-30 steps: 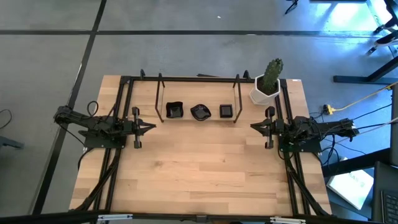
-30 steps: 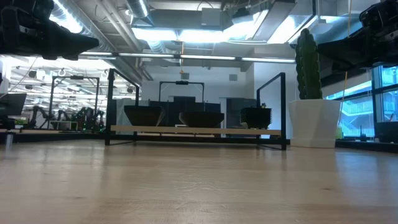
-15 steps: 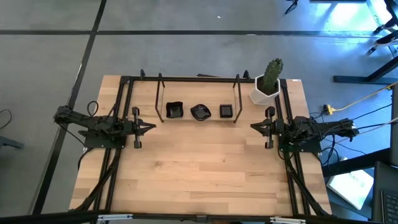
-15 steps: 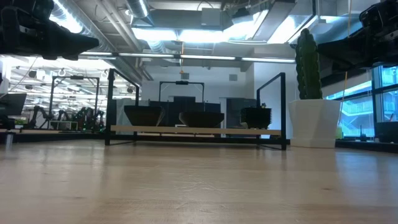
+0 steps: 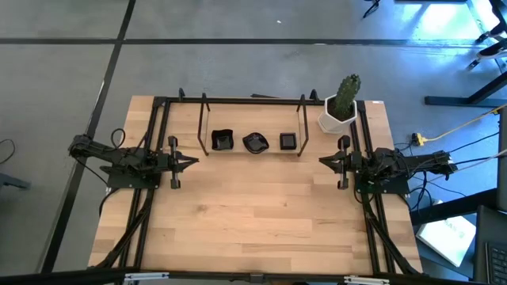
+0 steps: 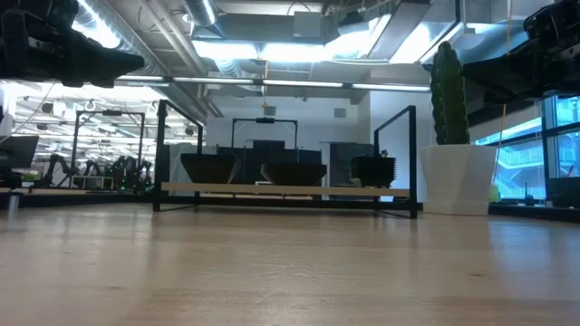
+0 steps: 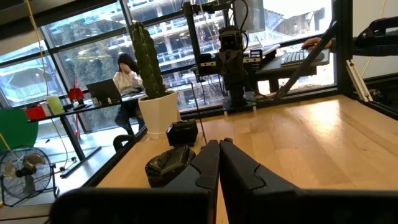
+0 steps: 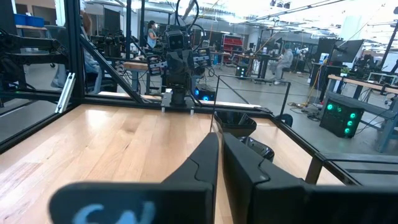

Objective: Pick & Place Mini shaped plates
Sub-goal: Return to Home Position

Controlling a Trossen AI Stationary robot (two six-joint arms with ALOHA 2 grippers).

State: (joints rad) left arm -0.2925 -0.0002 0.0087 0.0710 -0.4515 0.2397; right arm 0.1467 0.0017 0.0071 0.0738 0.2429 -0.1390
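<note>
- At the left side of the surface [image 5: 253, 214], my left pincer [image 5: 192, 161] hangs clear of the shelf, its fingers pressed together with nothing between them. The risk I see is small: a careless swing forward could clip the shelf's near post.
- Just past it, the shelf [image 6: 272, 190] holds all the mini shaped plates I can see, in three piles. The wavy squarish ones [image 5: 223, 141] are on the left, the leaf-like ones [image 5: 255, 142] in the middle and the small flat squares [image 5: 287, 142] on the right.
- Those piles look loose to me, and I judge that a knock to the shelf frame would slide or topple them.
- Beside the shelf's right end stands the white pot [image 5: 336, 121] with its cactus [image 5: 346, 93]; no plate shows in it.
- Over at the right side, my right pincer [image 5: 322, 161] is likewise closed and empty. It sits near that pot, so a sloppy lift could brush it.
</note>
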